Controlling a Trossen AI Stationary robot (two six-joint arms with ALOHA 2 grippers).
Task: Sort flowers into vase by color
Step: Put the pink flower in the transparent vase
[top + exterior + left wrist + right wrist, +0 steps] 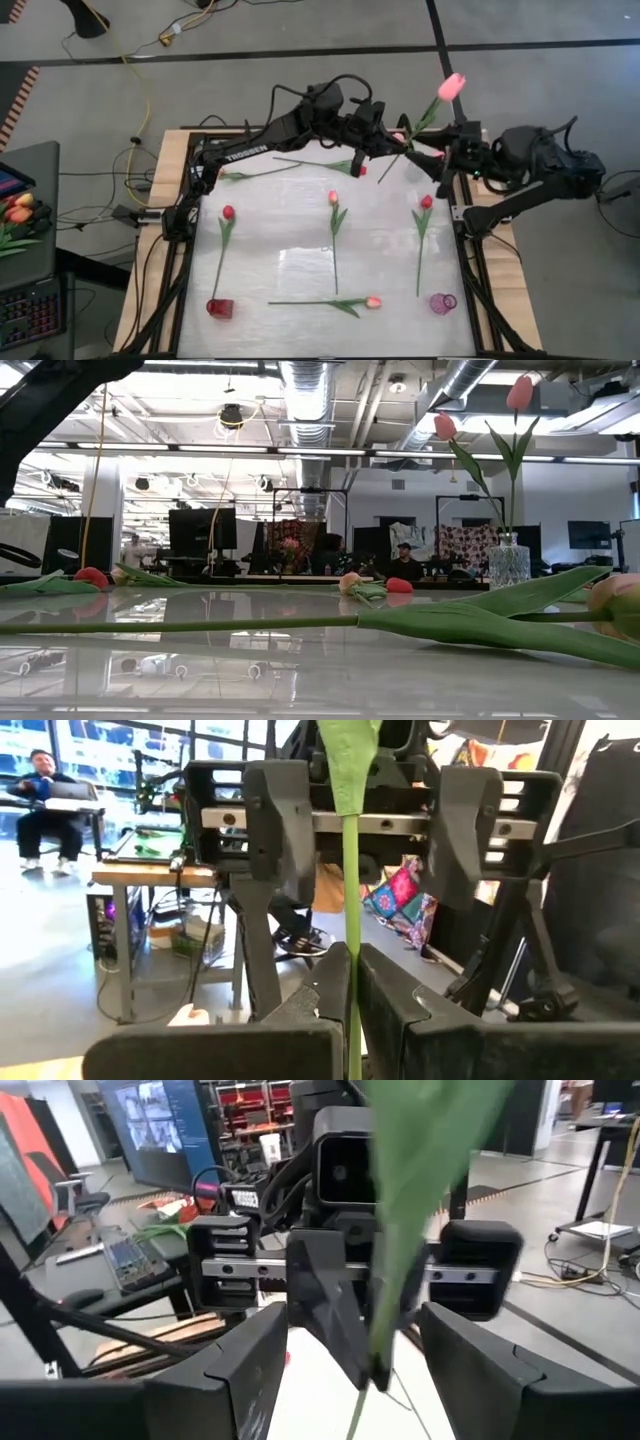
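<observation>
Pink-headed artificial tulip with long green stem [436,107] hung above the bench's far edge, stem clamped in the left tool [398,140], head toward 1 o'clock. The right tool [447,158], jaws apart (straddling the stem), waited at 4 o'clock.

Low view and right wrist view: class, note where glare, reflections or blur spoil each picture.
Low view: ceiling lights blow out, the glossy table mirrors them, and the near pink tulip lies soft. Right wrist view: a green leaf close to the lens is blurred, half hiding the left gripper.
</observation>
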